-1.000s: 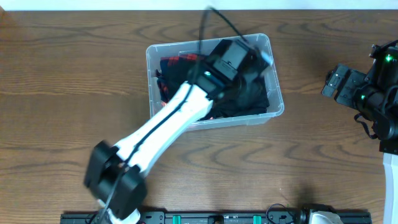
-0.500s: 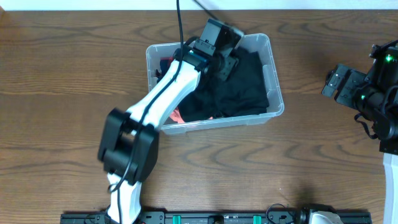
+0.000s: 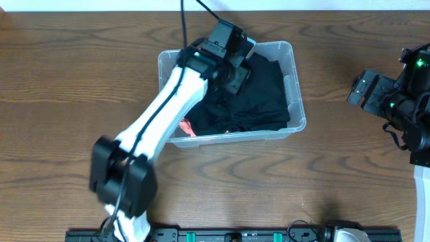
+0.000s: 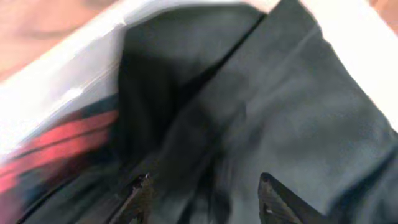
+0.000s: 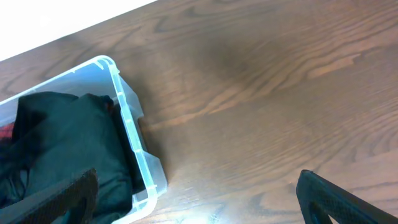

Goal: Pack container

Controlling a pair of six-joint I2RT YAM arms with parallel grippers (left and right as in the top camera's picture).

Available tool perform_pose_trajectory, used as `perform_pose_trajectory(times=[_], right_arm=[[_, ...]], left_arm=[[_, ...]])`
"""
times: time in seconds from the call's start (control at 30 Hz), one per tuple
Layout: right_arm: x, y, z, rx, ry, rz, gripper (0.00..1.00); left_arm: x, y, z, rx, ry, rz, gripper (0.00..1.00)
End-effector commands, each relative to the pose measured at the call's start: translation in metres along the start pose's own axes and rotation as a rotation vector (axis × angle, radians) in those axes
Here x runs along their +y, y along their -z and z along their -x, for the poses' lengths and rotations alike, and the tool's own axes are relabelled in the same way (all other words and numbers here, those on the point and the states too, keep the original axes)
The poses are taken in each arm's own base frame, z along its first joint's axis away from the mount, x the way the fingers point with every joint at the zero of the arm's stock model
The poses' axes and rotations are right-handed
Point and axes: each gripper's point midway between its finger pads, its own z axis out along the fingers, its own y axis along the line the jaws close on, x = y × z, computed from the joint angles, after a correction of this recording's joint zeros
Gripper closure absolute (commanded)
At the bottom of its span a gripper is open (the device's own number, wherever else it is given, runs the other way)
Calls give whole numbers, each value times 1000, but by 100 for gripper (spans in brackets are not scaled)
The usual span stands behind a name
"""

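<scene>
The clear plastic container (image 3: 297, 74) stands at the back middle of the table, filled with black clothing (image 3: 259, 94) and a bit of red fabric (image 3: 187, 126) at its front left. My left gripper (image 3: 234, 67) hovers over the bin's back left part, open and empty; in the left wrist view its fingertips (image 4: 142, 190) sit just above the black cloth (image 4: 286, 106), with red stripes (image 4: 68, 134) to the left. My right gripper (image 3: 366, 89) is open and empty at the table's right, well clear of the bin (image 5: 134, 124).
The dark wooden table (image 3: 67, 87) surrounds the bin. A black rail (image 3: 235, 235) runs along the front edge. The right arm's body (image 3: 410, 101) sits at the right edge.
My left arm has swung from the bin's middle towards its back left corner. The black clothing now lies uncovered in the bin. The right arm has not moved.
</scene>
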Motion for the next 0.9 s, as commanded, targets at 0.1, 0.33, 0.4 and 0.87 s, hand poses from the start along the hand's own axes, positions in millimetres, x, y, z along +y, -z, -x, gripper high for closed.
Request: perform_pose_trajectory(times=[0.1,0.33,0.4,0.87], right_arm=[[-2,2,2,-7,0,-5,1],[-2,2,2,-7,0,-5,1],[-2,2,2,-7,0,-5,1],[-2,2,2,-7,0,-5,1]], left_arm=[[33,4,-25,81,26,148,45],[63,-56,-89,296,169,167,45],[61,-66,-102,348,181,140,45],[86,102,-41,34,273,315,18]])
